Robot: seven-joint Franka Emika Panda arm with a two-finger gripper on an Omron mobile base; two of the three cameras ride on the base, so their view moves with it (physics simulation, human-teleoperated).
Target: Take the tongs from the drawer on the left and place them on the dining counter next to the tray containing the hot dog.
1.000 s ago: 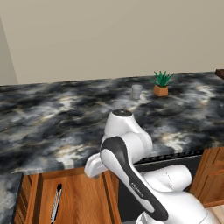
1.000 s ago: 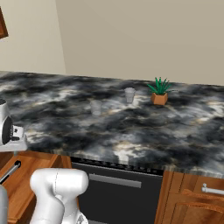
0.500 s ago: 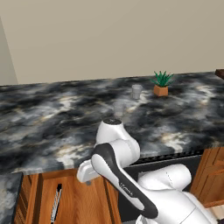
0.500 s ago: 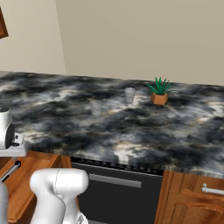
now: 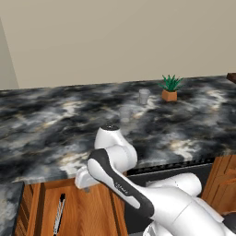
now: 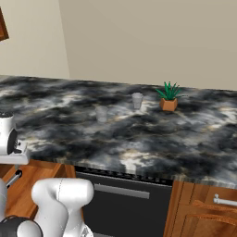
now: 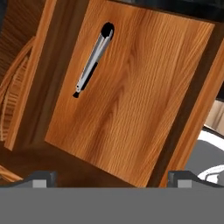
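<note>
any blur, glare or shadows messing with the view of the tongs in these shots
Hand view: tongs sharp on the evenly lit drawer floor, no glare, faint shadow only. Left base view: tongs small and soft but readable; flat rendered light, no blur.

The wide reddish-brown wooden drawer (image 7: 131, 96) stands open, its floor bare through centre and lower right of the hand view. Only the slim silvery tongs with black end (image 7: 92, 61) lie there, upper left, near the left wall.
</note>
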